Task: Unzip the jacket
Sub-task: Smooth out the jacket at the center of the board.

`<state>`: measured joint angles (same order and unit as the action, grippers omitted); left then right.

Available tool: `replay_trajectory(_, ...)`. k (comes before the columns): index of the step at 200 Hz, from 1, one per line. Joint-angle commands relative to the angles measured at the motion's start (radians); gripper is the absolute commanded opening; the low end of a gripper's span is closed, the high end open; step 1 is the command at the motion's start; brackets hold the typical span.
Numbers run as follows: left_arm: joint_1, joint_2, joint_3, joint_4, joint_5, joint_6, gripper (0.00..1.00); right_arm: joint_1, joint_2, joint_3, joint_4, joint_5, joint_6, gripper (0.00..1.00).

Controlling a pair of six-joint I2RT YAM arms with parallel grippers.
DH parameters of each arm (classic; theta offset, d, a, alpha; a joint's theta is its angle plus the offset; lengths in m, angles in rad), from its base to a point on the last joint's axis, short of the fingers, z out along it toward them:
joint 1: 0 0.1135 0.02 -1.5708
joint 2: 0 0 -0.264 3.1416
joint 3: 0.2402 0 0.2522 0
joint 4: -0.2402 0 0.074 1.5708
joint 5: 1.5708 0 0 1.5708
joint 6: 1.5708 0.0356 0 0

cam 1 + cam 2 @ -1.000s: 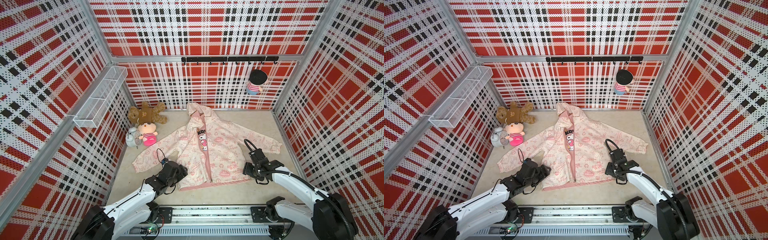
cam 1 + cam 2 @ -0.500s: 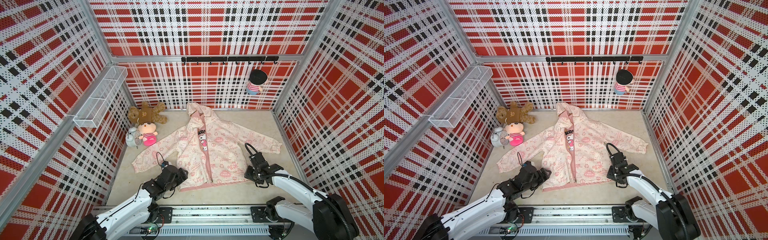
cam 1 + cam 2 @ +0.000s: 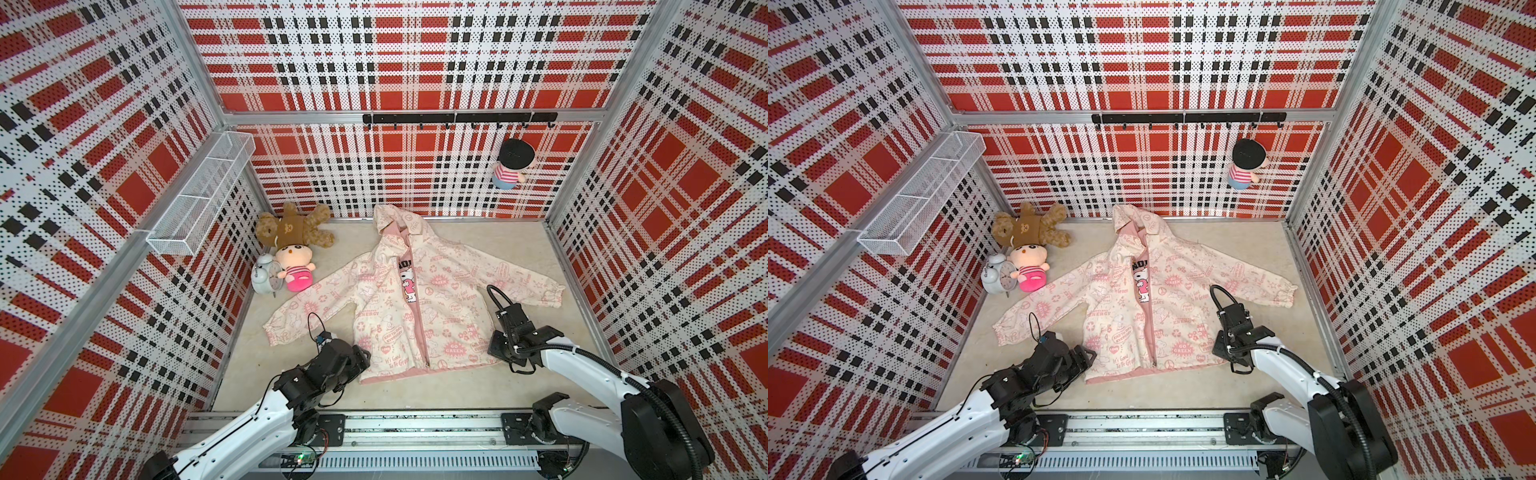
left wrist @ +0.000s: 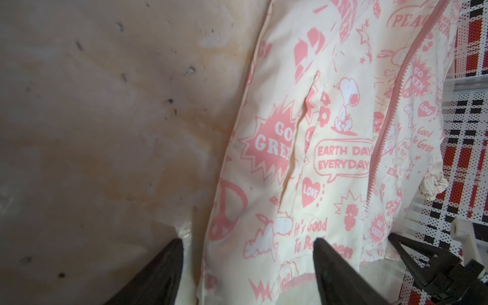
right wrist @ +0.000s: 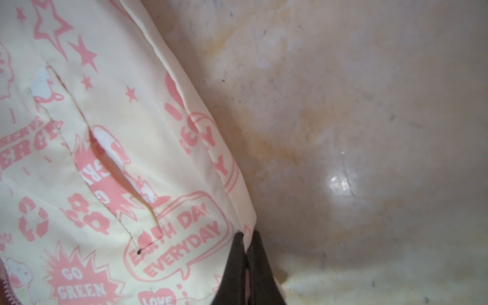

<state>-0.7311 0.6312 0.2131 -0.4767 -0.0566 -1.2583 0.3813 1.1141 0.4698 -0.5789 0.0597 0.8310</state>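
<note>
The cream jacket (image 3: 449,307) (image 3: 1121,316) with pink prints lies flat on the table, hood toward the back wall. Its pink zipper (image 3: 420,332) (image 3: 1151,336) (image 4: 383,126) is open down the front. My left gripper (image 3: 362,357) (image 3: 1089,356) (image 4: 247,243) is open and straddles the jacket's (image 4: 303,132) lower left side edge, one finger over the table and one over the cloth. My right gripper (image 3: 496,353) (image 3: 1219,351) (image 5: 248,235) is shut on the jacket's (image 5: 105,158) lower right side edge by the hem, with a fold of cloth pinched between its fingers.
A brown teddy bear (image 3: 291,230), a pink doll (image 3: 296,268) and a white alarm clock (image 3: 264,277) sit at the back left. A wire basket (image 3: 203,199) hangs on the left wall. A small doll (image 3: 511,166) hangs from the hook rail (image 3: 457,118). Plaid walls enclose three sides.
The right gripper has closed on the jacket's right edge. The left gripper has shifted slightly toward the front hem. The jacket lies as before.
</note>
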Motion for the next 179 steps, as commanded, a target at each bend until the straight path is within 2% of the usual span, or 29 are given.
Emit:
replay_trajectory(1,-0.047,0.046,-0.011,-0.043,-0.024,-0.025,0.74,0.008,-0.078,-0.019,-0.091,0.062,0.039,0.00)
replay_trajectory(25,-0.114,0.101,-0.028,0.029,-0.037,-0.062,0.59,0.014,-0.169,-0.046,-0.129,0.100,0.089,0.00)
replay_trajectory(48,-0.181,0.164,-0.036,0.087,-0.060,-0.104,0.38,0.019,-0.218,-0.053,-0.167,0.136,0.116,0.00)
replay_trajectory(58,-0.207,0.188,-0.028,0.090,-0.072,-0.114,0.32,0.021,-0.235,-0.048,-0.188,0.141,0.122,0.00)
replay_trajectory(72,-0.240,0.214,-0.008,0.087,-0.094,-0.130,0.17,0.024,-0.258,-0.038,-0.214,0.175,0.128,0.00)
replay_trajectory(97,-0.280,0.219,0.003,0.076,-0.108,-0.162,0.00,0.041,-0.309,-0.031,-0.250,0.202,0.152,0.00)
replay_trajectory(114,-0.301,0.197,0.004,0.037,-0.110,-0.188,0.00,0.071,-0.341,-0.018,-0.273,0.226,0.185,0.00)
replay_trajectory(154,-0.355,0.110,0.034,-0.175,-0.143,-0.225,0.00,0.161,-0.380,0.087,-0.395,0.319,0.249,0.00)
replay_trajectory(167,-0.359,0.080,0.041,-0.224,-0.148,-0.228,0.01,0.170,-0.396,0.130,-0.423,0.354,0.238,0.15)
replay_trajectory(179,-0.359,0.049,0.052,-0.266,-0.160,-0.231,0.15,0.170,-0.406,0.166,-0.433,0.376,0.217,0.34)
